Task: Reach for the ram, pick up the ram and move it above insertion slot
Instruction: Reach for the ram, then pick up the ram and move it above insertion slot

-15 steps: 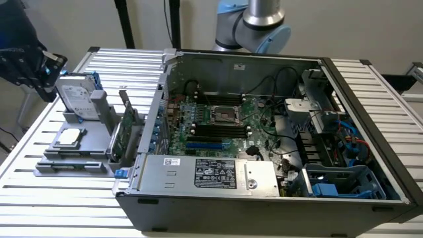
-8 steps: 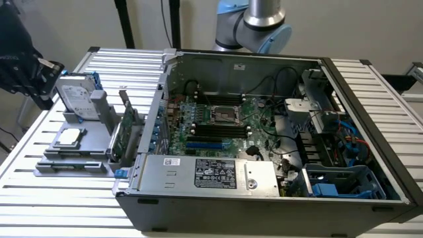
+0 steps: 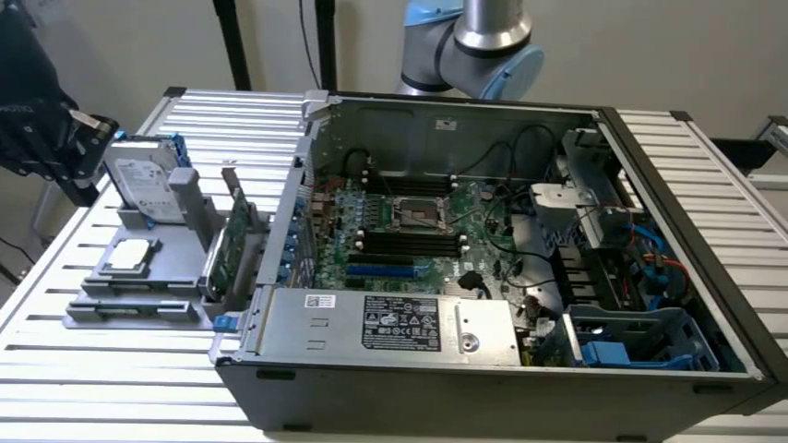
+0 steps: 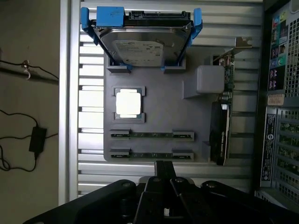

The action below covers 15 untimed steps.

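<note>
In the exterior view an open case (image 3: pixel 493 277) sits on the slatted tabletop (image 3: pixel 111 406), its board showing black slots (image 3: pixel 407 243) near the middle. On the exterior view's left, just beside the case, a grey fixture (image 3: pixel 136 277) holds a drive (image 3: pixel 146 189), a square chip (image 3: pixel 129 258) and an upright card (image 3: pixel 234 249). The arm (image 3: pixel 486 41) rises behind the case, and the dark tool (image 3: pixel 55 148) hangs at the far left edge, above the fixture and well apart from the slots. In the wrist view the tool (image 4: pixel 163 173) is clenched with its fingers together, grasping nothing. The ram (image 4: pixel 152 154) lies just beyond the fingertips as two thin green sticks, each standing on edge in its own pair of grey end cradles, parallel and near each other, between the chip and the fixture's near rim. The tool touches neither. The ram is likely light and stiff but fragile, with bare chips on its faces and contacts along one edge. The safest hold would probably be a pinch across its thin faces at mid-length, on the exposed upper edge between the cradles.
</note>
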Each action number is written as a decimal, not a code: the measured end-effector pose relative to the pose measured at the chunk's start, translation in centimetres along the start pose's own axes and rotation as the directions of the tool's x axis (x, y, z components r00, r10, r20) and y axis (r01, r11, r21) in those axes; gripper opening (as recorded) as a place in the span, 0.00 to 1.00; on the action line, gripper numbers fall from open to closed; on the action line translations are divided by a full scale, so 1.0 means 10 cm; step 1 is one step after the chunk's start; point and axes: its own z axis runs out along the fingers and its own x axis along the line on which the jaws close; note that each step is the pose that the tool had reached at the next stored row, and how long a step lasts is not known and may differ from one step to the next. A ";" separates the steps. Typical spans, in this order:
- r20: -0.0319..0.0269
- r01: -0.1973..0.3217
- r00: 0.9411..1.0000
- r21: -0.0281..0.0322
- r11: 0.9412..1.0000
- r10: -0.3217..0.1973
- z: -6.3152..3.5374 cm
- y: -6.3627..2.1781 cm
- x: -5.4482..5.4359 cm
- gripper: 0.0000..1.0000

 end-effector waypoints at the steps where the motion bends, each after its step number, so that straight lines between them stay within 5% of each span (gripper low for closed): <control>1: 0.000 0.000 1.000 0.000 1.000 0.000 0.000 0.000 0.00 0.11; 12: 0.000 0.002 1.000 0.000 1.000 -0.002 0.000 0.000 0.00 0.11; 15: -0.002 0.055 0.998 0.000 0.998 -0.055 0.000 0.000 0.00 0.11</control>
